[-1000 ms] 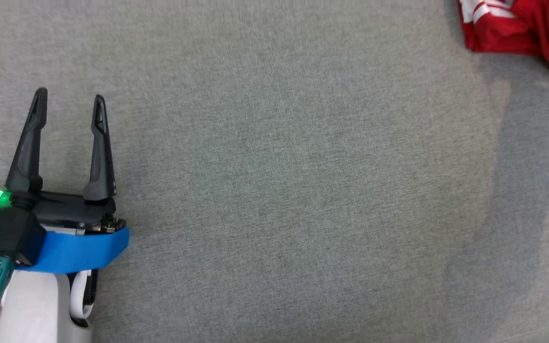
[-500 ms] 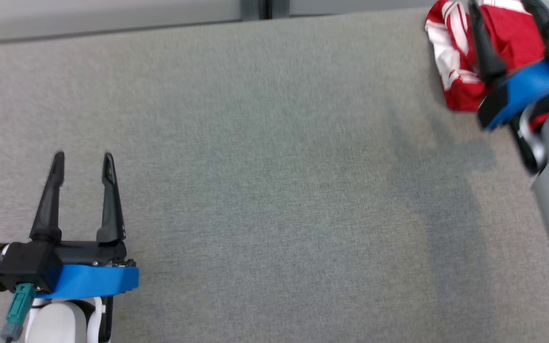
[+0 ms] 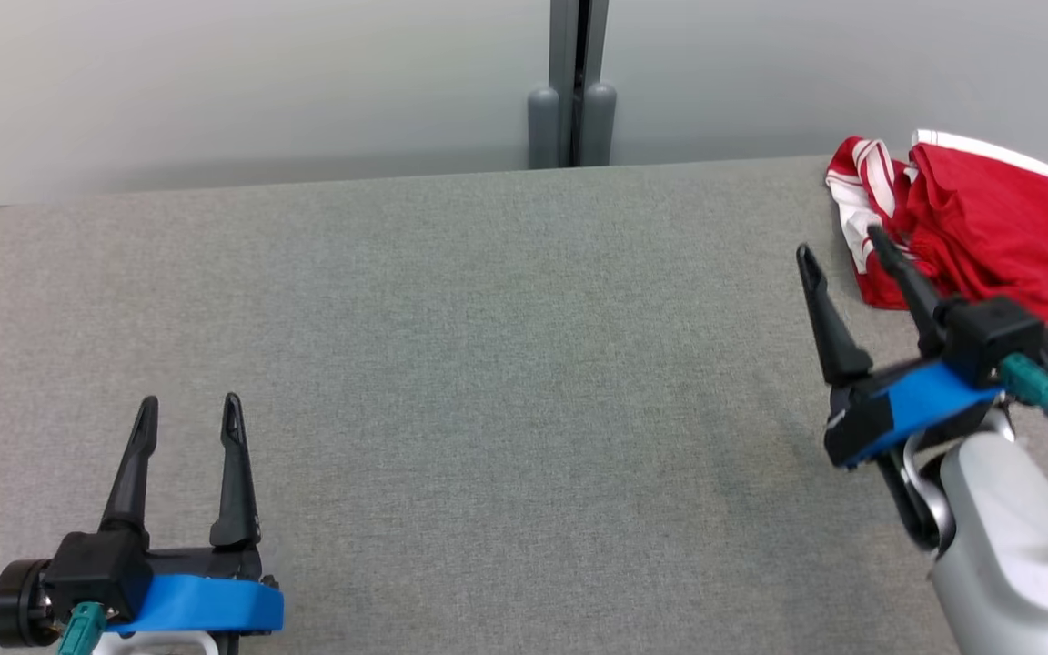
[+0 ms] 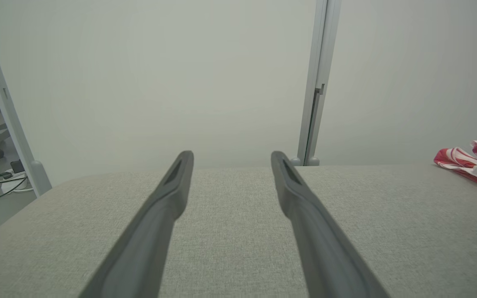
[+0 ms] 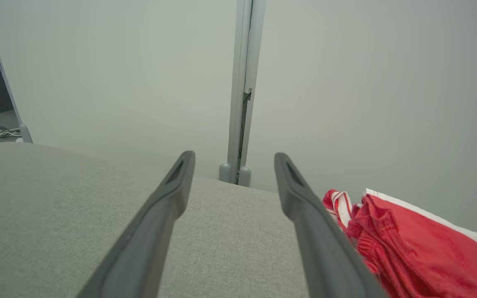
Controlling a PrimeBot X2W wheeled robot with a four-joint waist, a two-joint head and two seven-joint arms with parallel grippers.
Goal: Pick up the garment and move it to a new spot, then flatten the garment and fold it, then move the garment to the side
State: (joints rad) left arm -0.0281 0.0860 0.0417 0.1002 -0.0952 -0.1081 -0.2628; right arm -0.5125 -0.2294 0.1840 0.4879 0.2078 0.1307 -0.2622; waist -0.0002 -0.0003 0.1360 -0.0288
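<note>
Garment (image 3: pixel 988 227) first: where does it lie, seen from the head?

Crumpled, red with white stripes, on the grey surface (image 3: pixel 488 364), well to the right of the grey post (image 3: pixel 571 91) and close to the far edge where that post stands.

And the end effectors there?

The right end effector (image 3: pixel 838 241) sits right of the post and nearer the robot, its fingers spread apart and empty. One finger crosses in front of the garment's edge; whether it touches, I cannot tell. The left end effector (image 3: pixel 190 400) is well left of the post, far from the garment, fingers also apart with nothing between them.

Left wrist?

The left end effector (image 4: pixel 231 154) points along the surface (image 4: pixel 230 231), fingers wide, post (image 4: pixel 317 82) just right of them. The garment (image 4: pixel 474 165) shows far right of the post, at the frame edge.

Right wrist?

The right end effector (image 5: pixel 234 154) has its fingers spread, the post (image 5: pixel 242 82) seen between the tips. The garment (image 5: pixel 408 244) lies right of the post, partly behind the right-hand finger, bunched in folds.
</note>
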